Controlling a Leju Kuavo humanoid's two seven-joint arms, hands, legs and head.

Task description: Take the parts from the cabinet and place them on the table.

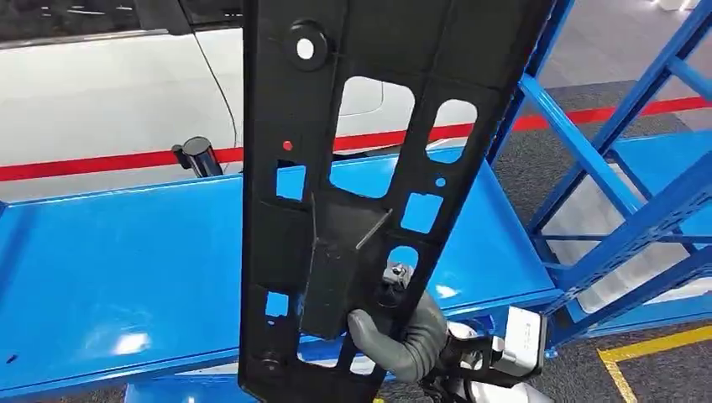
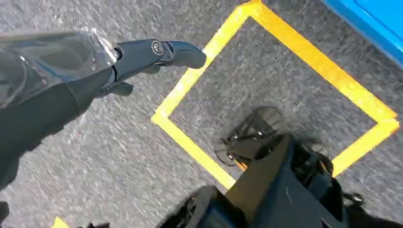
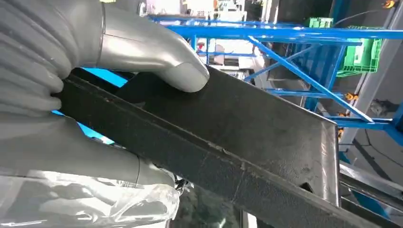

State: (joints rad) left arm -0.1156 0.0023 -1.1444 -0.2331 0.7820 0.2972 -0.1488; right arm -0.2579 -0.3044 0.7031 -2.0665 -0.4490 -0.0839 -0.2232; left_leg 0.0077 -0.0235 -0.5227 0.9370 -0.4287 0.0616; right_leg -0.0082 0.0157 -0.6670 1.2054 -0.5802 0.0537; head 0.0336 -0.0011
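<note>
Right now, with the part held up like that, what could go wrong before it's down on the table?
1. The right hand holds the long black part only near its lower end, so the tall end could lever it loose.
2. The part blocks much of the head view, hiding a strip of the blue table, so placement may be misjudged.
3. Its upper end stands close to the blue rack and could strike it in a swing.
</note>
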